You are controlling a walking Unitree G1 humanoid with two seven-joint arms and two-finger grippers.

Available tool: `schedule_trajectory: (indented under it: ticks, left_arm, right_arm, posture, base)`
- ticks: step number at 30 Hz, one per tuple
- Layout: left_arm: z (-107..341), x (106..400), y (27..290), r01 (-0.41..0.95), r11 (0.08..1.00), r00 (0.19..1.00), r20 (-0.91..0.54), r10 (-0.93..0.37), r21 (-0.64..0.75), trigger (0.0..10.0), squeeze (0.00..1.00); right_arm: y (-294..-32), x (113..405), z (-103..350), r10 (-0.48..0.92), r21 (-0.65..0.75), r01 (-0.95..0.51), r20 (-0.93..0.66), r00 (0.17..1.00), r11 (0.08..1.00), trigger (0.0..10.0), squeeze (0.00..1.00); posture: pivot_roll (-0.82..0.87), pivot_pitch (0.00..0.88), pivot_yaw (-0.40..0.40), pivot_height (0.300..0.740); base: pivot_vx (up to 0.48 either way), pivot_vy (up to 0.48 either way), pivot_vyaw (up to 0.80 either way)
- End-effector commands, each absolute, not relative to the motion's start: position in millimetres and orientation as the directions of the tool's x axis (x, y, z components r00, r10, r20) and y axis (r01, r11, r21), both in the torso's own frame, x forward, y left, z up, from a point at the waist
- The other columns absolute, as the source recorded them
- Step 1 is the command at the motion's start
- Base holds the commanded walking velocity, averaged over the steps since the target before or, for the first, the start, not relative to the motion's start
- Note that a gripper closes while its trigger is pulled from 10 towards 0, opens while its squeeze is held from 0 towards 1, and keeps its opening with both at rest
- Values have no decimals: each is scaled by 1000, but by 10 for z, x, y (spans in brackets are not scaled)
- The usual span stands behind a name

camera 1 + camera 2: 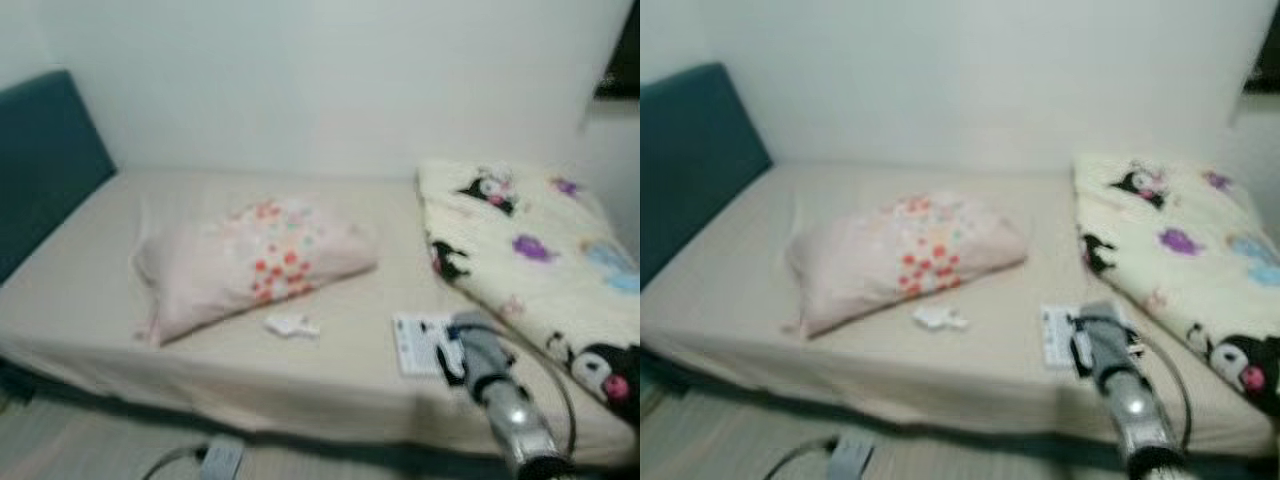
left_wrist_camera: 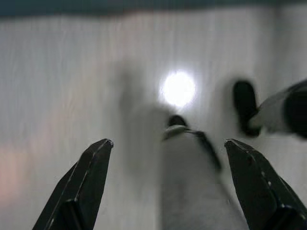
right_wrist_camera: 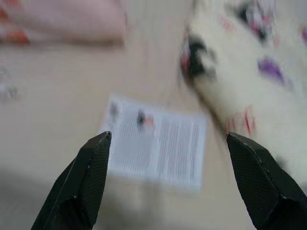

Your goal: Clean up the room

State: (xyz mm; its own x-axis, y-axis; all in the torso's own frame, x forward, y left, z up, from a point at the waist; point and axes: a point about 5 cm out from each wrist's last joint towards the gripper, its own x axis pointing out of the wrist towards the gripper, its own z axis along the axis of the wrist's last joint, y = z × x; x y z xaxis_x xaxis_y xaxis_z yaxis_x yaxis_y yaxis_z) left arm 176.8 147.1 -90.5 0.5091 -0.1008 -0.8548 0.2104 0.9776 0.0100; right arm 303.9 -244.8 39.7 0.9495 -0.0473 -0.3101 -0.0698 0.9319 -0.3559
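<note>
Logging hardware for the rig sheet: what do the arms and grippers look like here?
The right arm is a silver-grey metal tube with a shiny reflective lower section, a black band near the wrist and a thin dark cable looping alongside. The right gripper has two long matte-black fingers tapering to pointed tips with a finely textured surface. The left gripper has the same black tapered fingers.

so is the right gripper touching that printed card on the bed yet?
Apart. Right wrist view: the right gripper is open, its fingers hovering either side of the card, its printed face visible between.
</note>
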Motion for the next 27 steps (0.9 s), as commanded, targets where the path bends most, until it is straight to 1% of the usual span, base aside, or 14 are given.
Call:
schedule_trajectory:
  ticks: [1, 2, 3, 5, 6, 9, 11, 13, 14, 15, 18, 23, 27]
  left_arm:
    - [-948, 1669, 1554, 208, 978, 480, -874, -76, 29, 10000, 0]
    - [-953, 1656, 1552, 208, 978, 478, -875, -76, 29, 10000, 0]
    - [-953, 1656, 1552, 208, 978, 478, -875, -76, 29, 10000, 0]
    - [-964, 1631, 1550, 208, 978, 474, -877, -75, 29, 10000, 0]
    - [-964, 1631, 1550, 208, 978, 474, -877, -75, 29, 10000, 0]
    - [-972, 1608, 1563, 207, 978, 470, -880, -72, 31, 10000, 0]
    - [-974, 1604, 1572, 206, 978, 469, -880, -70, 32, 10000, 0]
    - [-974, 1601, 1591, 205, 978, 468, -881, -68, 34, 10000, 0]
    - [-974, 1601, 1600, 200, 979, 468, -881, -65, 34, 10000, 0]
    - [-974, 1601, 1600, 200, 979, 468, -881, -65, 34, 10000, 0]
    - [-977, 1594, 1623, 173, 984, 461, -886, -52, 32, 10000, 0]
    - [-943, 1673, 1675, 165, 985, 467, -883, -41, 42, 10000, 0]
    - [-903, 1756, 1736, 164, 985, 475, -879, -35, 49, 10000, 0]
  right_arm:
    - [-2251, 3059, 383, 65, -345, -178, -316, 947, 922, 10000, 0]
    - [-2207, 3058, 381, 101, -348, -217, -323, 941, 912, 10000, 0]
    - [-2207, 3058, 381, 101, -348, -217, -323, 941, 912, 10000, 0]
    - [-2092, 3059, 368, 173, -380, -305, -344, 923, 873, 10000, 0]
    - [-2092, 3059, 368, 173, -380, -305, -344, 923, 873, 10000, 0]
    - [-1969, 3058, 348, 243, -400, -392, -375, 895, 828, 10000, 0]
    - [-1953, 3057, 343, 253, -411, -411, -386, 887, 814, 10000, 0]
    - [-1965, 3057, 331, 237, -461, -425, -411, 880, 779, 10000, 0]
    - [-1994, 3059, 323, 209, -507, -421, -423, 882, 752, 10000, 0]
    - [-1994, 3059, 323, 209, -507, -421, -423, 882, 752, 10000, 0]
    - [-2117, 3057, 293, 115, -580, -400, -464, 878, 709, 10000, 0]
    - [-2235, 3036, 256, 50, -582, -395, -518, 854, 711, 10000, 0]
    - [-2264, 2995, 187, 28, -559, -417, -574, 818, 717, 10000, 0]
  posture:
    - [-110, 0, 57, 740]
    - [-110, 0, 57, 740]
    - [-110, 0, 57, 740]
    - [-110, 0, 57, 740]
    - [-110, 0, 57, 740]
    - [-106, 0, 54, 740]
    - [-103, 0, 55, 740]
    - [-102, 0, 56, 740]
    - [-101, 0, 58, 740]
    - [-101, 0, 58, 740]
    - [-101, 0, 58, 740]
    - [-100, 0, 62, 740]
    - [-103, 0, 64, 726]
  base:
    - [315, 0, 731]
    - [315, 0, 794]
    - [315, 0, 794]
    - [309, 0, 791]
    - [307, 0, 788]
    - [346, 0, 794]
    - [304, 0, 794]
    - [289, 0, 800]
    - [337, 0, 0]
    - [337, 0, 0]
    - [0, 0, 0]
    - [0, 0, 0]
    - [0, 0, 0]
